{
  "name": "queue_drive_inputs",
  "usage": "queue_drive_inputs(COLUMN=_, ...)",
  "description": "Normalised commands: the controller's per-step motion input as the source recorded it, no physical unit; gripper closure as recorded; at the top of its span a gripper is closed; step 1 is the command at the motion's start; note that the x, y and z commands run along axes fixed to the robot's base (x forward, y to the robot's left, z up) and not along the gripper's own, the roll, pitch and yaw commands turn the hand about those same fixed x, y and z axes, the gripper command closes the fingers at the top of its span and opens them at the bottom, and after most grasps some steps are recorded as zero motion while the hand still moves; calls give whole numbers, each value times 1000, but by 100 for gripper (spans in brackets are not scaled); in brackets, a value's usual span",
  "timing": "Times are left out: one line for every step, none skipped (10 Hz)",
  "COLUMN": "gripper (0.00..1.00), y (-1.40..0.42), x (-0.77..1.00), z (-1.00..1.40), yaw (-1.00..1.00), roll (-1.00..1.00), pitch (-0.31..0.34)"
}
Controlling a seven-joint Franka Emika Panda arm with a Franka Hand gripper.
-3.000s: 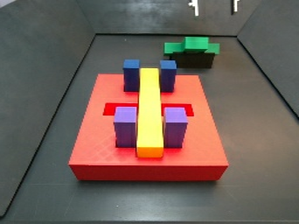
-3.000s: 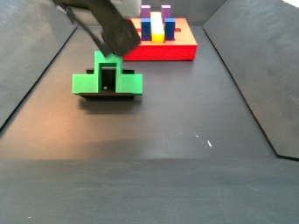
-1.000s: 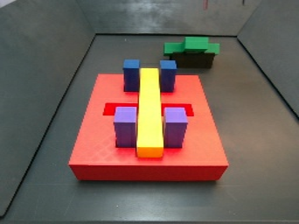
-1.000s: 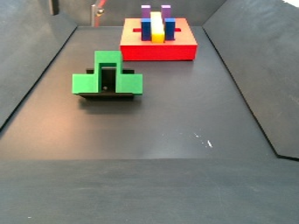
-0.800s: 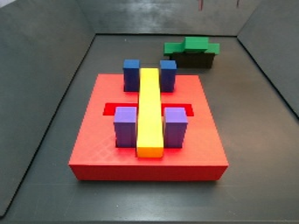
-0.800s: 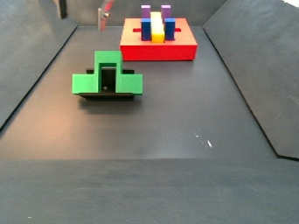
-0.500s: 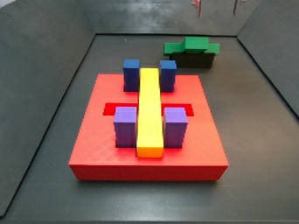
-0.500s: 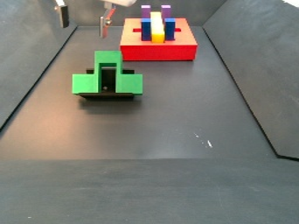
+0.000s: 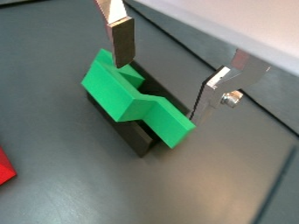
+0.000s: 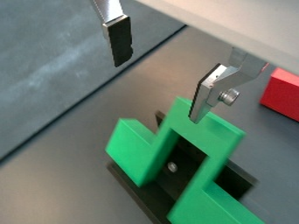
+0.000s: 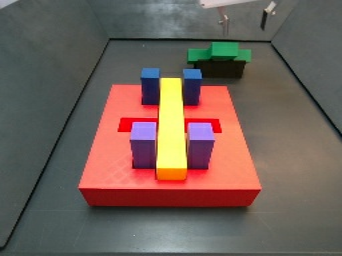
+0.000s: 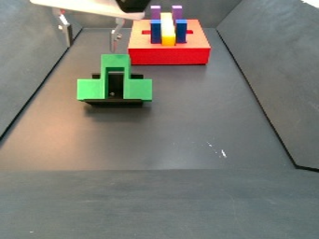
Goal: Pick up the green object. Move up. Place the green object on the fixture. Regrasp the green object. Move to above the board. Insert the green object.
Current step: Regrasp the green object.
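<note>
The green object point(image 11: 221, 53) point(image 12: 115, 82) is a bright green bridge-shaped piece. It rests on the dark fixture point(image 11: 226, 69) point(image 12: 115, 102) in both side views. My gripper point(image 11: 246, 14) point(image 12: 90, 33) hangs open above it and holds nothing. In both wrist views the gripper point(image 9: 162, 87) point(image 10: 158, 89) has one silver finger point(image 9: 121, 39) point(image 10: 117, 39) on each side, above the green object point(image 9: 128, 94) point(image 10: 176, 162) and clear of it. The fixture point(image 9: 145, 137) point(image 10: 242, 186) shows under the piece. The red board point(image 11: 120, 165) point(image 12: 169, 56) lies apart from them, carrying blue and purple posts and a yellow bar point(image 11: 171, 125).
Dark sloping walls point(image 11: 54, 120) point(image 12: 268, 84) enclose the dark floor point(image 12: 162, 159). A red corner of the board shows in the wrist views point(image 10: 281, 92) point(image 9: 3, 166).
The gripper has come lower toward the green object over the last second, staying open. The green object and the board have not moved.
</note>
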Motion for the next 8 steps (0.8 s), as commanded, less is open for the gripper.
queue_drive_inputs(gripper=0, y=0, x=-826, z=0, yaw=-29, roll=360, pitch=0)
queue_drive_inputs(gripper=0, y=-43, x=-840, z=0, yaw=-71, roll=606, pitch=0)
queue_drive_inputs(gripper=0, y=-194, x=-617, z=-97, yaw=0, roll=603, pitch=0)
queue_drive_inputs(gripper=0, y=-394, x=-340, z=-340, yaw=11, roll=494, pitch=-89)
queue_drive_inputs(gripper=0, y=-380, x=-320, z=-377, yaw=0, roll=457, pitch=-54)
queue_drive_inputs(gripper=0, y=-251, x=-114, z=-206, yaw=17, roll=303, pitch=-46)
queue_drive_inputs(gripper=0, y=-20, x=211, z=0, yaw=229, roll=146, pitch=0)
queue_drive_inputs(gripper=0, y=0, x=414, z=143, yaw=334, roll=0, pitch=0)
